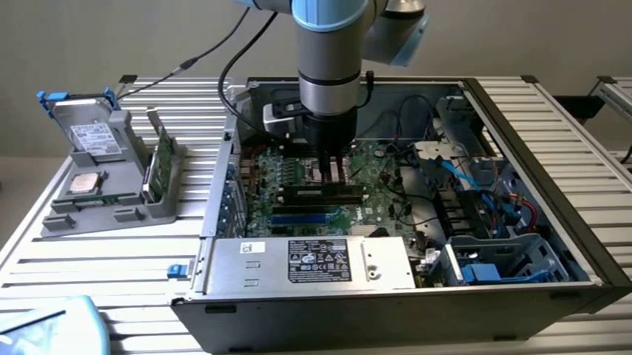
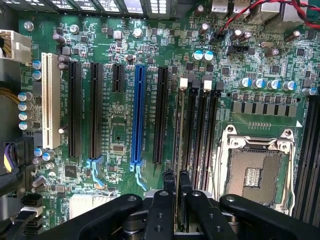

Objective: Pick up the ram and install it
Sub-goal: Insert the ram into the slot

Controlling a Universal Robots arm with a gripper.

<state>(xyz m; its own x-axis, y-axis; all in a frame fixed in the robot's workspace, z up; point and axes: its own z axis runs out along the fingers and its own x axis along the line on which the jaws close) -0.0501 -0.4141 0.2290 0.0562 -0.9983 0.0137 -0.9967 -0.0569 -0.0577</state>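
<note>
- The fingers (image 2: 169,186) stand close together with a thin board edge between their tips. They appear to be pinching the ram (image 2: 178,130).
- Seen edge-on, the ram runs straight out from the fingertips along the outermost of the memory slots (image 2: 200,130) on the motherboard (image 2: 115,135).
- I judge the pickup done: the ram is at the slots, well apart from the grey holder (image 1: 99,192) on the desk (image 1: 99,259), and the arm reaches down inside the computer case (image 1: 553,133).
- Left to do: the pictures do not show whether the ram is pressed home, or whether the clips at the slot ends have closed. I read the seating as not yet confirmed.
- On one side of the fingers, just beside the slots, sits the open processor socket (image 2: 252,172) with its raised metal frame. That edge is close.
- On the other side stand the long black card slots and the blue slot (image 2: 138,115), with the white slot (image 2: 50,100) farther off. These are low and leave flat board between them.
- Above the fingers the case is open, so there is free room straight up.
- The power supply (image 1: 316,259) and the loose cables (image 1: 484,185) lie apart from the fingers, while the case walls limit sideways travel.
</note>
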